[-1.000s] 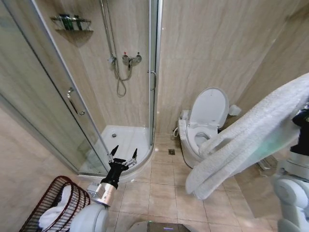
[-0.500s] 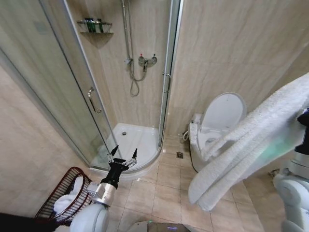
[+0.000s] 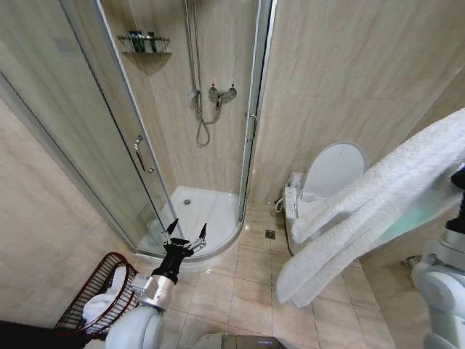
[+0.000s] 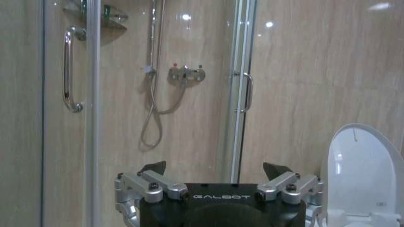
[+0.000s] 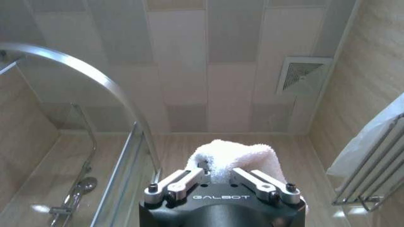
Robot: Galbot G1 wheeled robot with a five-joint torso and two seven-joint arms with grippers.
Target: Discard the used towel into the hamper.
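- Right tool (image 5: 216, 176) points up toward the ceiling in the right wrist view, and its two fingers (image 5: 179, 182) are closed on a fold of the white towel (image 5: 237, 158) that sticks out between them.
- From the head view, the same towel (image 3: 370, 211) hangs as a long thick band from the upper right down toward the middle of the floor, in front of the toilet (image 3: 323, 185); the right tool's fingers are out of the frame there.
- Left tool (image 3: 184, 236) is low in the head view, above the tiled floor before the shower cabin (image 3: 196, 145), with its fingers spread wide and nothing between them.
- Left wrist view confirms it: both fingertips (image 4: 153, 168) stand well apart, and they face the shower glass and the mixer tap (image 4: 185, 72).
- Only the head view gives the hamper (image 3: 87, 298): it stands on the floor at the lower left, beside the left arm, with white cloth already inside, well apart from the hanging towel.
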